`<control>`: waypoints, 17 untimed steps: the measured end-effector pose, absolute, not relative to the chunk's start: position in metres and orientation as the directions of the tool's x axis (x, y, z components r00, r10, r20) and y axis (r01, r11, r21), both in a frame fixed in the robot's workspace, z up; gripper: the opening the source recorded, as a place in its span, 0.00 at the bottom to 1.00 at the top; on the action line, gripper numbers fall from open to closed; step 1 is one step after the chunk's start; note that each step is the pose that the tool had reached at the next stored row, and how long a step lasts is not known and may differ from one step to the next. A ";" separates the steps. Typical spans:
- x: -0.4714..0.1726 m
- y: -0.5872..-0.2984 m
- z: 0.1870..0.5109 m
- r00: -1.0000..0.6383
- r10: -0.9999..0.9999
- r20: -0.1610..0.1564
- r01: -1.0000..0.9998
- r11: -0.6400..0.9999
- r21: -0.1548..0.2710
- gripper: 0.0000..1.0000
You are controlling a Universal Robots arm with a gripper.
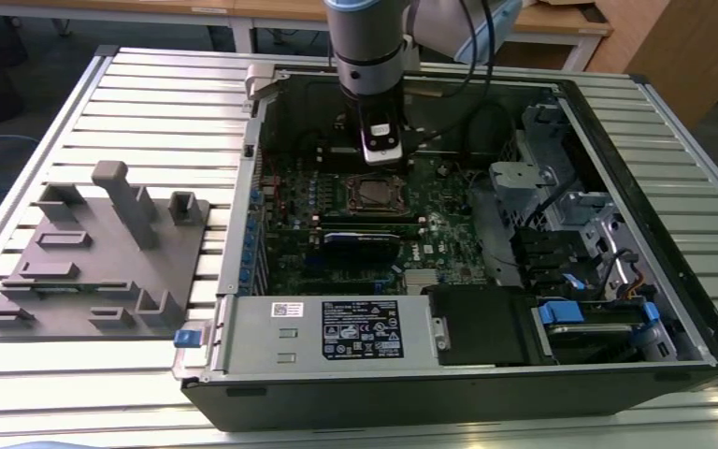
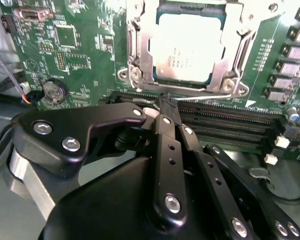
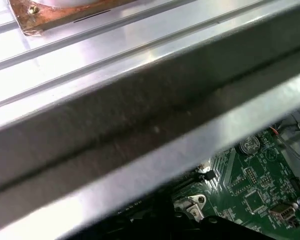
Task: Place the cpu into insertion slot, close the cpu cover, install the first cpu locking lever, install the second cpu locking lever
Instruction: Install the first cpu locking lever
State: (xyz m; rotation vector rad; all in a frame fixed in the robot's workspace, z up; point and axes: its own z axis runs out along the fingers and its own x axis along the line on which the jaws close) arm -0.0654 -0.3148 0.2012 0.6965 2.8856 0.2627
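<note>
In the second wrist view the cpu (image 2: pixel 187 47) lies flat in the insertion slot, its dull silver top facing up. The cpu cover (image 2: pixel 140 52) is down around it as a silvery frame. A thin wire locking lever (image 2: pixel 210 96) runs along the socket's edge beside the memory slots. My gripper (image 2: pixel 167 99) has its black fingers shut together, tips at the end of that lever. Whether they pinch the wire is unclear. In the exterior view the gripper (image 1: pixel 381 157) hangs inside the case, just behind the insertion slot (image 1: pixel 372 193).
Long black memory slots (image 2: pixel 225 125) lie next to the socket, and a coin battery (image 2: pixel 55 90) sits on the board. The case holds a labelled power supply (image 1: pixel 334 332) and a drive cage (image 1: pixel 559 206). A grey fixture (image 1: pixel 97 253) stands on the slatted table at the exterior view's left.
</note>
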 end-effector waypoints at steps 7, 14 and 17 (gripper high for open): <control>-0.069 -0.316 0.200 -0.877 0.466 -0.118 0.433 0.873 0.226 0.10; -0.073 -0.316 0.199 -0.876 0.467 -0.119 0.431 0.870 0.239 0.10; -0.073 -0.316 0.199 -0.876 0.467 -0.119 0.431 0.870 0.239 0.10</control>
